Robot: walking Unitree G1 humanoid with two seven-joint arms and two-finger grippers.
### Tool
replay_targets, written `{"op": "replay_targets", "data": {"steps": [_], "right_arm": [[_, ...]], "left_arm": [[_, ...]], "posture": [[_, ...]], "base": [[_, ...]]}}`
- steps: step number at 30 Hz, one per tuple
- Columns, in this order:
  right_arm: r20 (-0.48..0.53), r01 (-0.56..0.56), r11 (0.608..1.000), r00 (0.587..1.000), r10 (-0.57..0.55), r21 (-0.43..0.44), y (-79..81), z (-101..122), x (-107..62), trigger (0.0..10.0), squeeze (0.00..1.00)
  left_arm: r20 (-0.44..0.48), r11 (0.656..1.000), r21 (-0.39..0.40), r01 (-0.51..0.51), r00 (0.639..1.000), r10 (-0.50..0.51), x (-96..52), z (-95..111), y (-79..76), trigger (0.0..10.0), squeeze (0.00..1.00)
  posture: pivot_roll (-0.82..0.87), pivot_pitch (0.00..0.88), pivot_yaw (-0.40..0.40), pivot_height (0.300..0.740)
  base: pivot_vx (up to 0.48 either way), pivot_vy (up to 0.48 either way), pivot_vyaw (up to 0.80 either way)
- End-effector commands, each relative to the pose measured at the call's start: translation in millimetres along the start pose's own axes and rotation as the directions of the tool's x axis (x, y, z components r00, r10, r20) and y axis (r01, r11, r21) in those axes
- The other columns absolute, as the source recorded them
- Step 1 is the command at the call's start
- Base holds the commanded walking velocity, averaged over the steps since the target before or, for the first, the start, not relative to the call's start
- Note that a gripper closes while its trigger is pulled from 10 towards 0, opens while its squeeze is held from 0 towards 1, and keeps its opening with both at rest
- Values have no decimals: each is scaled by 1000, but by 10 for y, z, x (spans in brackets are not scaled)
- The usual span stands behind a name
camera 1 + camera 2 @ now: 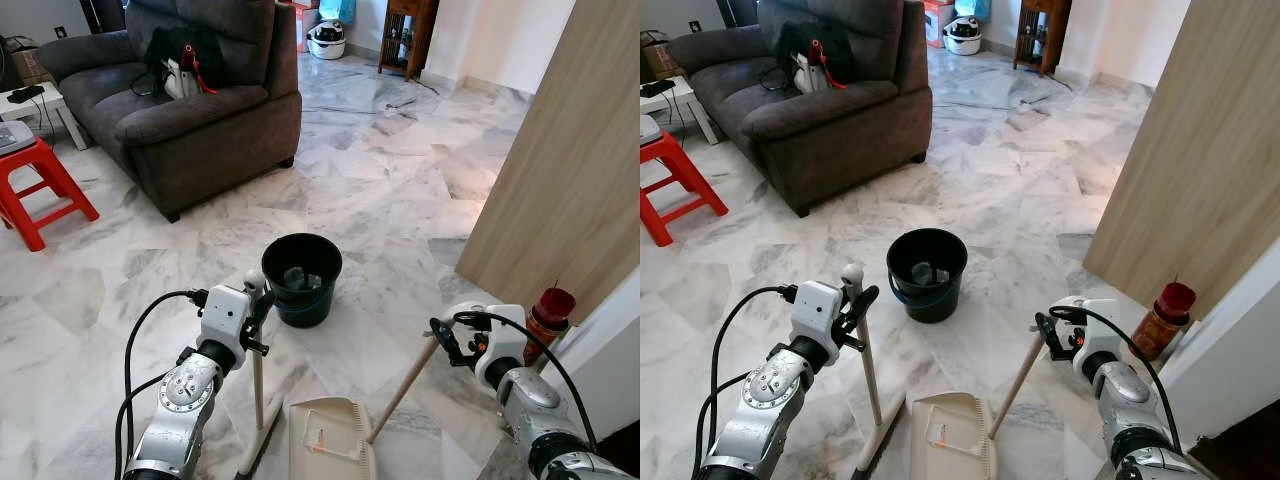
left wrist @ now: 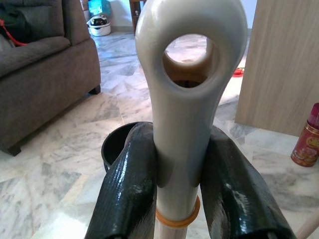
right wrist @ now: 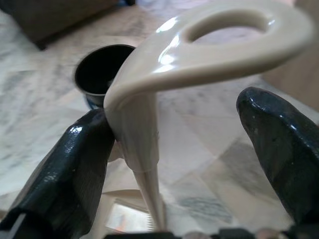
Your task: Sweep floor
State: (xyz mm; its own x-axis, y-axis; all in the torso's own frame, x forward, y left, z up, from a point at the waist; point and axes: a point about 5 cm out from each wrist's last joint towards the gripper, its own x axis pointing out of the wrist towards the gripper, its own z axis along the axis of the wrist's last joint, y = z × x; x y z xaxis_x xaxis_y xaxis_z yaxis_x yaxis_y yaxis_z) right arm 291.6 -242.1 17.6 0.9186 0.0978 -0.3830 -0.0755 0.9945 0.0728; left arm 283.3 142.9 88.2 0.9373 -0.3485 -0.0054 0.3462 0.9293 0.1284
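We're on a glossy white-and-grey marble floor, and a round black plastic bucket sits at the middle of it. Just this side of the bucket, our left gripper clamps its black fingers on the smooth cream plastic broom handle. To the bucket's right, our right gripper has one finger touching the looped cream dustpan handle, the other apart. The cream dustpan tray lies below the bucket. Beyond the bucket stands a grey fabric sofa, a red plastic stool off left, a red-lidded jar off right.
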Motion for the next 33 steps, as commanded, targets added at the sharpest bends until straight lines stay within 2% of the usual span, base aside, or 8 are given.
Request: {"op": "replay_targets", "data": {"steps": [1, 13, 22, 26, 30, 33], "right_arm": [[-8, 45, 999, 999, -45, -31, -43, 10, -6, 10000, 0], [41, 229, 972, 972, -231, 43, -145, 8, -48, 10000, 0], [41, 223, 973, 973, -226, 64, -97, -26, -44, 10000, 0], [36, 184, 981, 982, -187, 66, -55, -32, -31, 10000, 0], [6, 212, 976, 977, -212, 50, -69, -52, -29, 10000, 0], [20, 226, 969, 973, -229, 102, -49, -36, -15, 10000, 0]], "left_arm": [[32, 1000, 18, 4, 999, -5, 37, 85, 12, 10000, 0], [32, 1000, 11, 2, 999, -3, 51, 81, 2, 10000, 0], [32, 1000, 13, 3, 999, -3, 54, 78, 1, 10000, 0], [33, 1000, 13, 6, 999, -6, 55, 77, -1, 10000, 0], [33, 1000, 13, 9, 999, -9, 56, 76, -2, 10000, 0], [32, 1000, 11, 11, 999, -11, 60, 74, -7, 10000, 0]], "posture": [[121, 0, -7, 740], [106, 0, -8, 740], [108, 0, -8, 740], [106, 0, -8, 740], [104, 0, -8, 740], [104, 0, -9, 740]], "base": [[0, 0, 0], [0, 0, 0], [0, 0, 0], [0, 0, 0], [0, 0, 0], [0, 0, 0]]}}
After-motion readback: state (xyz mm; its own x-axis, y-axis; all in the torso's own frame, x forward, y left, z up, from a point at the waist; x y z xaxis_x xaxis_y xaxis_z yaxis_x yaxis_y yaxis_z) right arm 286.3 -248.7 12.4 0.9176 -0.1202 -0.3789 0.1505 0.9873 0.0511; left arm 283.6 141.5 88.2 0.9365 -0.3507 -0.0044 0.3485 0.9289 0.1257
